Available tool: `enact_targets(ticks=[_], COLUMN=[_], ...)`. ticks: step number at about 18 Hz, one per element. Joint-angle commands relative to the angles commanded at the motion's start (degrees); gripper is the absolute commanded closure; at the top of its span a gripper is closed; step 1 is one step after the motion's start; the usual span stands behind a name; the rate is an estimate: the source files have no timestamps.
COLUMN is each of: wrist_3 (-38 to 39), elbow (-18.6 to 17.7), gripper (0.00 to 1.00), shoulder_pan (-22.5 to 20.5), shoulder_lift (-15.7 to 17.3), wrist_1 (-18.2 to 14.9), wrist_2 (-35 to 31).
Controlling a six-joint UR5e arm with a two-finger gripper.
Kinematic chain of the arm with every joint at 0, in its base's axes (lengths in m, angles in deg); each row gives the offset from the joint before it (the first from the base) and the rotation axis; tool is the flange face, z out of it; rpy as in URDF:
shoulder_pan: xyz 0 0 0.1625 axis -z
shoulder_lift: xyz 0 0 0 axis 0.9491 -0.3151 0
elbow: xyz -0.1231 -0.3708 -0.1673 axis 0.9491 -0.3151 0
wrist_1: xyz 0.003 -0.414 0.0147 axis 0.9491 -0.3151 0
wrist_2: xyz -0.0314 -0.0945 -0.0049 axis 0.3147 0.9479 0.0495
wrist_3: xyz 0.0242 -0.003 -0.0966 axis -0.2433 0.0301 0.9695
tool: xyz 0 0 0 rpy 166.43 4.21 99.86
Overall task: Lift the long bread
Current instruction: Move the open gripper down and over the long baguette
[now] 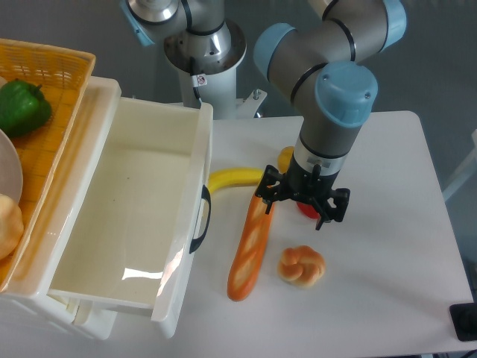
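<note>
The long bread (249, 252), glossy orange-brown with pale slashes, lies on the white table (387, 246), running from lower left to upper right. My gripper (299, 207) hangs just right of its upper end, jaws spread open and empty. The left finger (265, 200) is at the loaf's upper tip. A red thing (307, 209) sits under the gripper, mostly hidden.
A yellow banana (234, 179) lies just above the loaf. A small knotted bun (302, 266) sits to its right. A yellow-orange thing (285, 157) is partly behind the arm. A large white bin (134, 216) stands to the left, beside an orange basket (52, 71) holding a green pepper (22, 107).
</note>
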Motion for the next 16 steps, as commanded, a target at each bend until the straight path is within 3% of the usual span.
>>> enact_targets(ticks=[7,13,16], wrist_3=[-1.1,1.0,1.0], elbow=[-1.6,-5.8,-6.0], gripper=[0.0,0.0,0.0], shoulder_pan=[0.7,2.2,3.0], shoulder_lift=[-0.6,-2.5,-4.6], wrist_1=[0.2,7.3,7.9], wrist_2=[-1.4,-1.1,-1.1])
